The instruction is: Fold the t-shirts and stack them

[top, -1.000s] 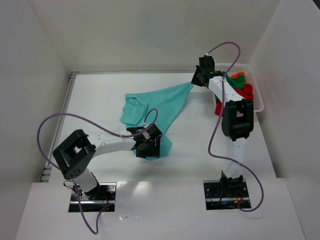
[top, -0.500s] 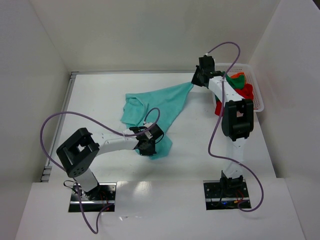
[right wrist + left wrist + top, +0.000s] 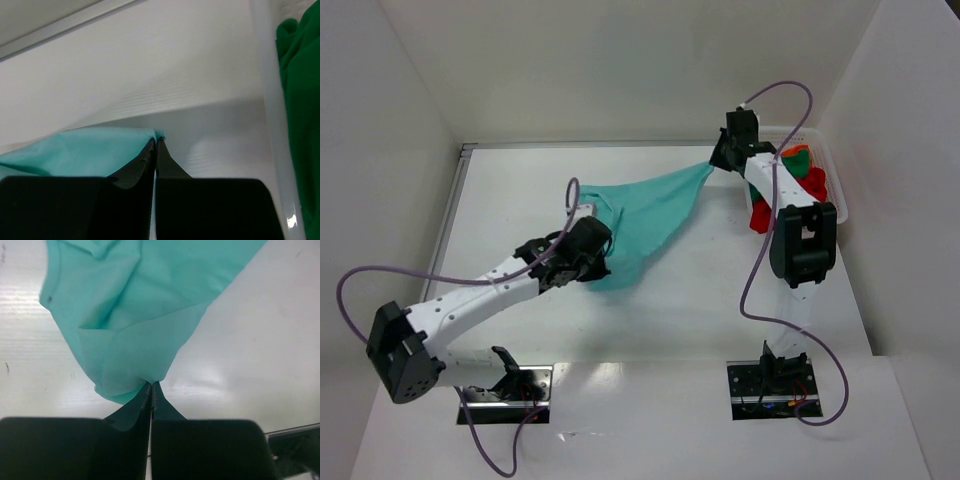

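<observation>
Both grippers have a pinch on the teal t-shirt (image 3: pixel 655 205), but the left side has changed a good deal in the last second. Back then the left arm was folded tight, with its elbow bunched up near its base. Now it lies stretched out long, the elbow pulled back toward the near left corner. The left gripper (image 3: pixel 590 265) has travelled away from the bases and a little to the left, taking the shirt's lower edge with it. The loose bundle that lay on the table (image 3: pixel 510 190) beside it is still bunched there, while the rest of the cloth runs to the right gripper. The right gripper (image 3: pixel 718 162) has shifted only slightly, toward the basket (image 3: pixel 839 200).

The right arm reaches well forward of its base, with its wrist turned left toward the cloth.

In the left wrist view the fingers (image 3: pixel 100 450) are pressed together on a fold of teal cloth. The cloth fans out ahead of the tips and to their left.

In the right wrist view the fingers (image 3: pixel 75 210) are likewise clamped on a corner of the shirt, which runs off to their left. The basket wall stands to their right, with a green t-shirt (image 3: pixel 300 100) behind it. A red t-shirt (image 3: pixel 813 182) lies in the same basket.
</observation>
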Motion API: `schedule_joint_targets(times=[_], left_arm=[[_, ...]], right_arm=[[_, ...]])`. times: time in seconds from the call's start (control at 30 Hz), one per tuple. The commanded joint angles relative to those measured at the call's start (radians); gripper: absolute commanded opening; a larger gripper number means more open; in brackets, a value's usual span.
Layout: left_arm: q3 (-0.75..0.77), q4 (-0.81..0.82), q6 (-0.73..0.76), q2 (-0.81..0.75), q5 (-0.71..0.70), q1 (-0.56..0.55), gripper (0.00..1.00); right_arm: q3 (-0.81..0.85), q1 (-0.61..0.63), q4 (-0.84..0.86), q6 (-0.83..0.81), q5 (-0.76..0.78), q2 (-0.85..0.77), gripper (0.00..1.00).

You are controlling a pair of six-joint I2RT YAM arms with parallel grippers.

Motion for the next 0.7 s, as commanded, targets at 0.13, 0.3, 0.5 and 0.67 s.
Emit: schedule_joint_targets(times=[0.13,0.3,0.5,0.67], left_arm=[[0.083,-0.046,0.108,-0.127,-0.023,0.086,0.00],[0.074,-0.057,0.134,-0.180,0.001,0.140,0.00],[-0.073,0.018,0.105,-0.191,0.206,0.162,0.00],[-0.162,0.081,0.076,-0.114,0.325,0.139,0.00]], right_arm=[[0.001,-0.011,0.039,-0.015,0.025,-0.177,0.00],[-0.057,-0.011,0.039,-0.006,0.004,-0.240,0.00],[-0.171,-0.011,0.071,-0.006,0.004,-0.283,0.00],[-0.226,-0.011,0.091,-0.006,-0.015,-0.283,0.00]])
